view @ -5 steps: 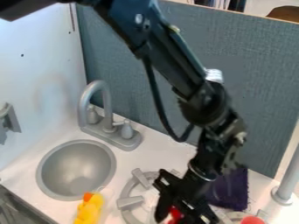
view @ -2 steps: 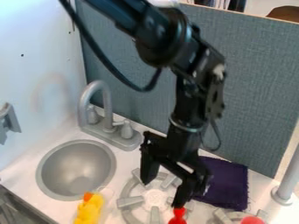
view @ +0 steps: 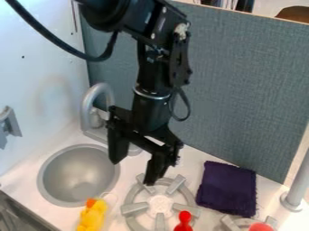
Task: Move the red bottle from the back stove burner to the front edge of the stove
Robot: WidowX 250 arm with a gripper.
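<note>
The black gripper (view: 134, 169) hangs open above the counter, between the sink and the stove burner, with nothing between its fingers. Below and to its right is the grey burner (view: 138, 209). At the burner's lower right edge stands a red object with a round knob (view: 183, 222). A dark purple folded cloth (view: 227, 188) lies right of the burner. The yellow toy duck (view: 92, 216) with an orange bill sits left of the burner, near the sink's lower edge.
The round grey sink (view: 79, 175) is at the left, and its faucet (view: 96, 97) stands behind, partly covered by the gripper. A second burner (view: 230, 223) with a pinkish-red object (view: 260, 227) is at the lower right, near a grey post (view: 297, 185).
The arm has risen and moved left, from over the red object to above the burner's upper left side. The red object and the cloth have come into fuller view.
</note>
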